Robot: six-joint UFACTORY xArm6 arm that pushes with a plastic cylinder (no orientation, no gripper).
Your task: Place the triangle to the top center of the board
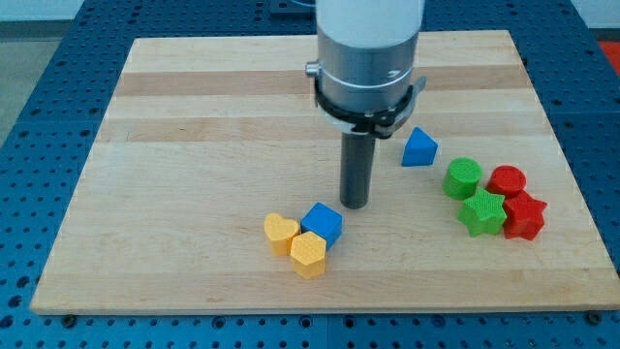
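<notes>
Rod, not pincer, ends this arm, so there are no jaws to stand wide or narrow and nothing is held; my tip (355, 205) rests on the wooden board (194, 145) touching no block. The blue triangle (418, 148), the task's thing, sits near the tip, toward the view's right and a little toward the view's top, apart from the rod. Just beside the tip, toward the view's bottom and slightly left, lies a blue cube (322, 224), which touches a yellow heart-shaped block (280, 233) and a yellow hexagonal block (308, 254). Well to the tip's right a cluster stands near the board's right edge: a green cylinder (463, 178), a red cylinder (507, 181), a green star-shaped block (482, 212) and a red star-shaped block (524, 215), packed close together. Bare wood spreads from the tip to the view's left as far as the left edge, and toward the view's top beyond the triangle up to the top edge. Around the board shows a blue perforated table (39, 87).
</notes>
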